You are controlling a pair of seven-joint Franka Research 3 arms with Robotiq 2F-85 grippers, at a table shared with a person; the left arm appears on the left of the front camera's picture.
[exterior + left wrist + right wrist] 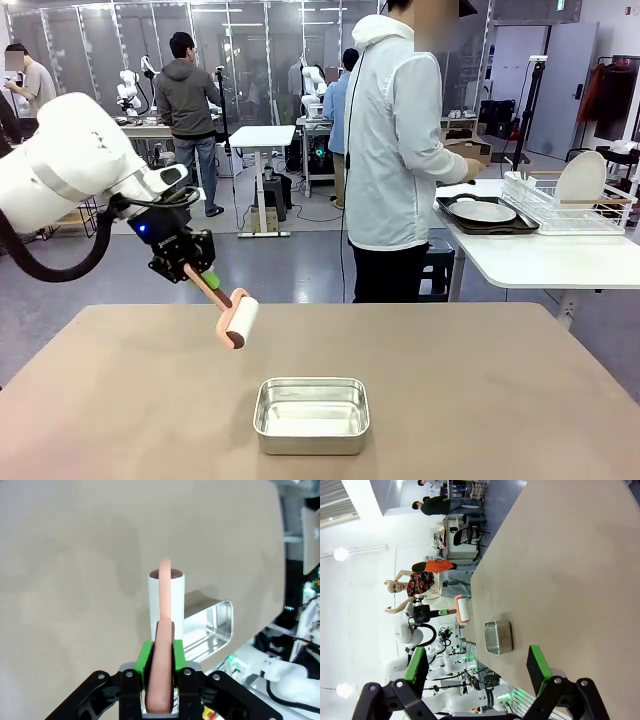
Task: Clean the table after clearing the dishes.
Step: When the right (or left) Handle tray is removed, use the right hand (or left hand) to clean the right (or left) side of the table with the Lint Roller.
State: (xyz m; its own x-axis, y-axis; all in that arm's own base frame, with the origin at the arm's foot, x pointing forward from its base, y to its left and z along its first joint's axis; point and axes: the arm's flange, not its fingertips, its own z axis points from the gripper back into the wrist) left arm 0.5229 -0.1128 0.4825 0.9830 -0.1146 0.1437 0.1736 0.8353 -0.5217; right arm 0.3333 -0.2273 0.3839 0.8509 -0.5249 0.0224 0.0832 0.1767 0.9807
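Steel pan (311, 414) by the near edge aside, your table (520, 400) is clear of dishes (483, 211); rolling looks unstarted: left gripper (200, 274) clamps the lint roller (240, 322), right gripper (476, 655) has jaws spread wide, empty.

The pan (311, 415) sits on the table (520, 400), roller (240, 322) behind and left of it.

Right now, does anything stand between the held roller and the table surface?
Nothing visible beneath the roller, which the left gripper holds over bare table. A steel pan sits nearer the robot, apart from it.
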